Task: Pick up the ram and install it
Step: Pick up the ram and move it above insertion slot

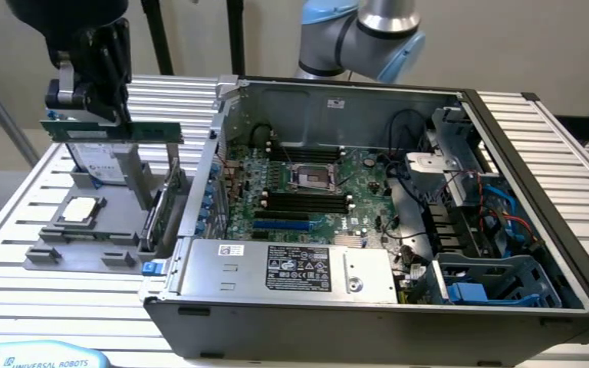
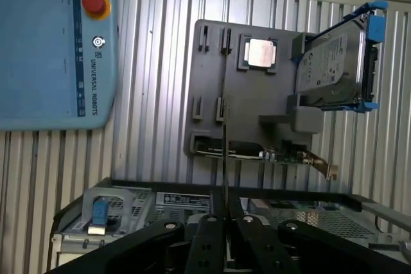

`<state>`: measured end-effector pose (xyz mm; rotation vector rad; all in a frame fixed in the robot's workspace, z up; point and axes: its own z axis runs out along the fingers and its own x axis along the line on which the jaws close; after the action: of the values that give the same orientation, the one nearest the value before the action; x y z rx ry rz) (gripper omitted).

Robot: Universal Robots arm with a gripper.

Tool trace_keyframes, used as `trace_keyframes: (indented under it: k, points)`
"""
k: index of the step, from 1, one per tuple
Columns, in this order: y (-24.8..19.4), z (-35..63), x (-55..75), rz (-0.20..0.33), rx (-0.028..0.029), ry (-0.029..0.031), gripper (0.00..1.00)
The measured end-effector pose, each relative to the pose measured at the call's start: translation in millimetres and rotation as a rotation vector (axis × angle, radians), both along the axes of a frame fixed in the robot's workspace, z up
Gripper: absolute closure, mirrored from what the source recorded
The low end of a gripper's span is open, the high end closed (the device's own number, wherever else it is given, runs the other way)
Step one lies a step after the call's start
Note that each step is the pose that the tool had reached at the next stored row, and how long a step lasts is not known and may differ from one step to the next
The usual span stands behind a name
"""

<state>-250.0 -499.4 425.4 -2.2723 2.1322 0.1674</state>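
Note:
The ram [image 1: 136, 133], a narrow green stick, hangs level above the grey holder tray [image 1: 44, 257] at the exterior view's left. My gripper [image 1: 95, 115] is shut on its upper edge. In the wrist view the ram [image 2: 225, 145] shows edge-on as a thin dark line running out from between my closed fingers [image 2: 209, 235], over the tray [image 2: 257, 94]. The black memory slots [image 1: 305, 203] lie on the motherboard inside the open computer case [image 1: 540, 192], to the right of the ram in the exterior view.
The tray carries a silver processor chip [image 1: 80, 208], a hard drive [image 1: 105, 161] and an upright card [image 1: 156, 211]. A power supply [image 1: 294, 264] and cables sit inside the case. A blue teach pendant [image 2: 54, 49] lies on the slatted table.

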Motion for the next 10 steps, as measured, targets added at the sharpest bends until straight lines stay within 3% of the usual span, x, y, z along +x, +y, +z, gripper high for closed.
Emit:
trace_keyframes:
  k: [7, 10]
  points:
    - [0.0, 12.6, 31.9, 0.0, 0.0103, 0.0025, 0.87]
    - [0.0, 14.2, 45.8, 0.0, 0.023, 0.0028, 0.87]
